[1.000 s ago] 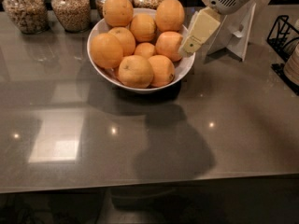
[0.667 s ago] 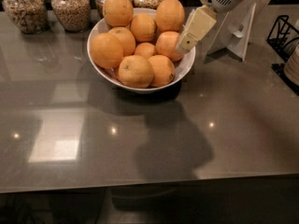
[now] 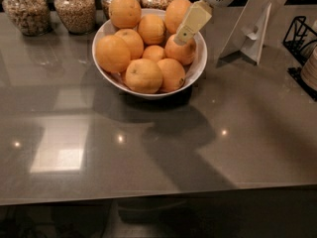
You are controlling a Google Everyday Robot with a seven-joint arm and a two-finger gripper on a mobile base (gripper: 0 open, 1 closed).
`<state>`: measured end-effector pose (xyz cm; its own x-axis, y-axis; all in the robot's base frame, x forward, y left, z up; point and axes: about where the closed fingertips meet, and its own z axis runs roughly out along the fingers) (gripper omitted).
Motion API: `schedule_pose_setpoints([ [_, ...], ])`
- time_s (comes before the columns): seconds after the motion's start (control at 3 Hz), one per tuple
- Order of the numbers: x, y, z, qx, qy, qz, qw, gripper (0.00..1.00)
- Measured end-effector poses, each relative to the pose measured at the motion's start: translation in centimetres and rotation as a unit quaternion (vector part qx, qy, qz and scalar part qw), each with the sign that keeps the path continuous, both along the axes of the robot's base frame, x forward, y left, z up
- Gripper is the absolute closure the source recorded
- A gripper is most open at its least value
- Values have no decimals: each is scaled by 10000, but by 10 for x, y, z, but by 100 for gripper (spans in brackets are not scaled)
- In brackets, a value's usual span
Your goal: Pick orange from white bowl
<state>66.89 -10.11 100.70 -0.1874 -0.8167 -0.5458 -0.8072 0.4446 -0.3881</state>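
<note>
Gripper [image 3: 182,37], near bench's far edge: has shifted inward over white bowl [image 3: 148,94], tip now against orange [image 3: 182,53]; fully open; grasp likely imminent.

Likely a kitchen, grey counter [image 3: 247,148], grain jars [image 3: 75,9] (back edge), white bowl [image 3: 200,58] of oranges [image 3: 143,76], gripper [image 3: 182,39] over its right side.

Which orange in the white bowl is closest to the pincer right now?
The orange at the right edge of the white bowl: the pincer reaches down from the upper right, its tip right over that one; the others sit behind it or farther left.
</note>
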Motion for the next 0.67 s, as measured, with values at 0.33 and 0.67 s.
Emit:
schedule_pose_setpoints([
  [0.33,23,7,-5,163,-17,-107,9998,0],
  [0.67,43,12,-13,326,55,-210,9992,0],
])
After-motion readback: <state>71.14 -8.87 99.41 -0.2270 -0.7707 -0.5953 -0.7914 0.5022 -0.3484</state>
